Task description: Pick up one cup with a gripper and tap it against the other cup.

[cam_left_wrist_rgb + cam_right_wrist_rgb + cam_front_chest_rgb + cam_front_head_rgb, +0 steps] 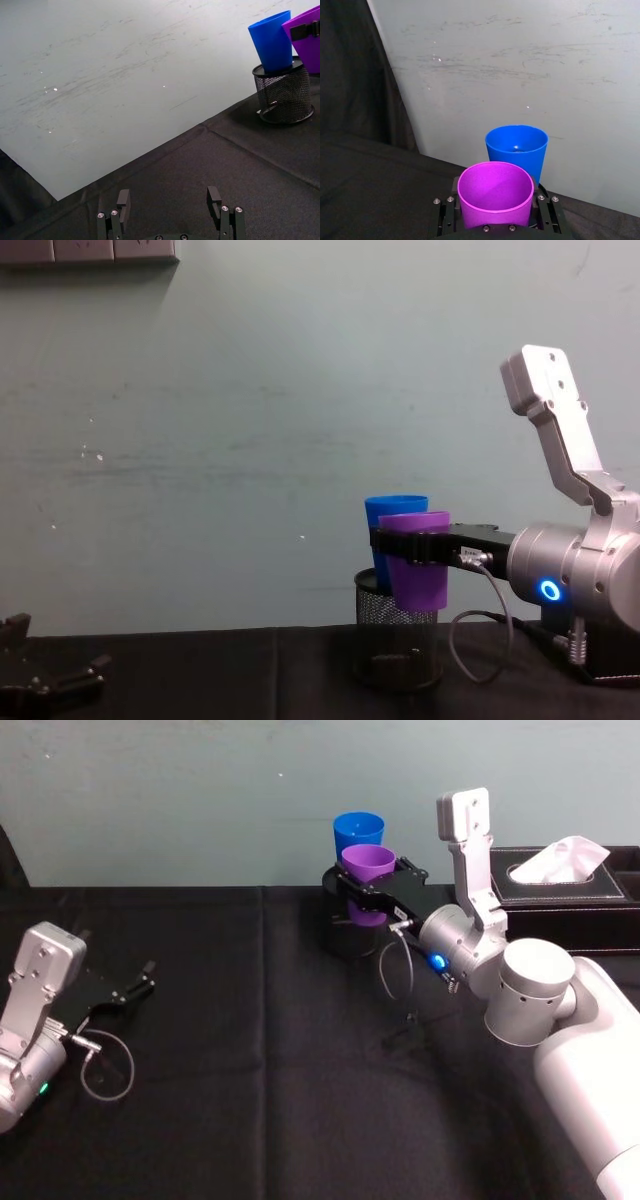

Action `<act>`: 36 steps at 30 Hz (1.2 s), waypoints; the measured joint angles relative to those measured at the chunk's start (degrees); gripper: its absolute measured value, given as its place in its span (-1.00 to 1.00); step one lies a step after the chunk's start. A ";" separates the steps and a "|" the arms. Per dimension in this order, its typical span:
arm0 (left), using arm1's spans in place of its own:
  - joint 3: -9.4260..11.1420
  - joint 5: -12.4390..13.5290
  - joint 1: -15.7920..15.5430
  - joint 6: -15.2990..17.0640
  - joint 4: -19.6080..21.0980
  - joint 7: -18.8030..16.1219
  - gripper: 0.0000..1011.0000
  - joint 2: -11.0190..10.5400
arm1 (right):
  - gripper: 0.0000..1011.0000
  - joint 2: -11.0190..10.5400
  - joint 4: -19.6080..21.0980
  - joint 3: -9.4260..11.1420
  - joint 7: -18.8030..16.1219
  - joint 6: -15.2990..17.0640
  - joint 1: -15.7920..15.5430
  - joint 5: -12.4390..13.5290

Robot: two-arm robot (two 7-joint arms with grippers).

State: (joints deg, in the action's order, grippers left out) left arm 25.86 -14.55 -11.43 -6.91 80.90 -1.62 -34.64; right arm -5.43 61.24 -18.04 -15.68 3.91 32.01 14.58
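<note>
**A:** Our right hand point(370, 880) is clamped round the purple cup point(495, 192), holding it upright, clear of the desk point(250, 1070).

**B:** And the blue cup point(516, 150)?

**A:** Straight ahead of the hand, just beyond the purple one, upright on the upturned mesh pen holder point(282, 95). We can't tell whether they touch.

**B:** Then we judge a short push forward makes the tap. Our left hand point(168, 196) rests wide open, well apart on the left.

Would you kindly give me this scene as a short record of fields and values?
purple cup: held above the table, clamped by the jaws of the right gripper
blue cup: upright on upturned mesh pen holder
cup contact: side by side; touching cannot be told
left gripper: low at left, jaws open, empty
</note>
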 joint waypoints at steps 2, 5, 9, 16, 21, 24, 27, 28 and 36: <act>0.00 0.00 0.00 0.00 0.00 0.00 0.98 0.00 | 0.46 0.00 0.01 0.00 0.00 -0.01 -0.01 0.00; 0.00 0.00 0.00 0.00 0.00 0.00 0.98 0.00 | 0.46 -0.02 0.04 -0.02 0.00 -0.04 -0.03 0.01; 0.00 0.00 0.00 0.00 0.00 0.00 0.98 0.00 | 0.46 -0.04 0.06 -0.03 0.00 -0.06 -0.04 0.02; 0.00 0.00 0.00 0.00 0.00 0.00 0.98 0.00 | 0.46 -0.07 0.11 -0.03 0.00 -0.09 -0.08 0.04; 0.00 0.00 0.00 0.00 0.00 0.00 0.98 0.00 | 0.46 -0.09 0.13 -0.03 0.00 -0.11 -0.10 0.06; 0.00 0.00 0.00 0.00 0.00 0.00 0.98 0.00 | 0.46 -0.09 0.15 -0.03 0.00 -0.12 -0.11 0.08; 0.00 0.00 0.00 0.00 0.00 0.00 0.98 0.00 | 0.46 -0.08 0.15 -0.03 0.00 -0.13 -0.12 0.10; 0.00 0.00 0.00 0.00 0.00 0.00 0.98 0.00 | 0.46 -0.08 0.15 -0.03 0.00 -0.14 -0.12 0.10; 0.00 0.00 0.00 0.00 0.00 0.00 0.98 0.00 | 0.46 -0.08 0.15 -0.03 0.00 -0.15 -0.12 0.10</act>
State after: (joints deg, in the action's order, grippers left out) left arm 25.86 -14.55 -11.43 -6.91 80.90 -1.62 -34.64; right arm -5.51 61.39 -18.08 -15.67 3.75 31.90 14.69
